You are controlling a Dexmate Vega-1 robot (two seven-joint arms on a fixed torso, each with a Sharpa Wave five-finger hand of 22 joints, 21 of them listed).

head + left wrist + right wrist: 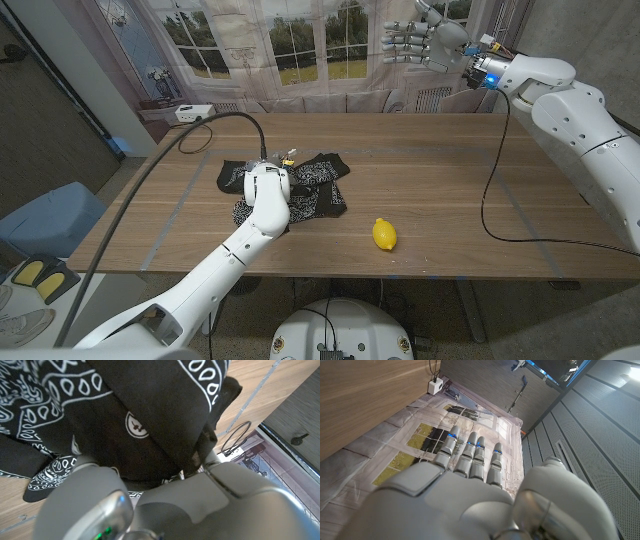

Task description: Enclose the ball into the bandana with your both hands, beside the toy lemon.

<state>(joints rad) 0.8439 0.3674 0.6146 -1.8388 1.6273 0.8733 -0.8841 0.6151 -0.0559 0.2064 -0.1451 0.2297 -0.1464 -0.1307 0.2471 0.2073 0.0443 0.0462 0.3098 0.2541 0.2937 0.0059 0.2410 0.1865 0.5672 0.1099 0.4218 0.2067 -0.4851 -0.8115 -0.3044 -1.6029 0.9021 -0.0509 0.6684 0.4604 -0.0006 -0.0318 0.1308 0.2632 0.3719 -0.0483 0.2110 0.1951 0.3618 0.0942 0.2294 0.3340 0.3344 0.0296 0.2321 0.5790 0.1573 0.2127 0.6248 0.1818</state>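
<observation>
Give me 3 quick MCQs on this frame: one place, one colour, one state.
1. Where is the toy lemon relative to the bandana?
A) on it B) on the bare table, toward the robot's right C) under it

2. What colour is the bandana?
A) red B) plain yellow C) black with white print

3. What state is the right hand in?
A) raised, fingers apart, empty B) holding the lemon C) pressing the bandana

Answers: 1 B, wood shows between them. 2 C, the left wrist view shows white paisley on black. 3 A, it hangs above the table's far edge.
</observation>
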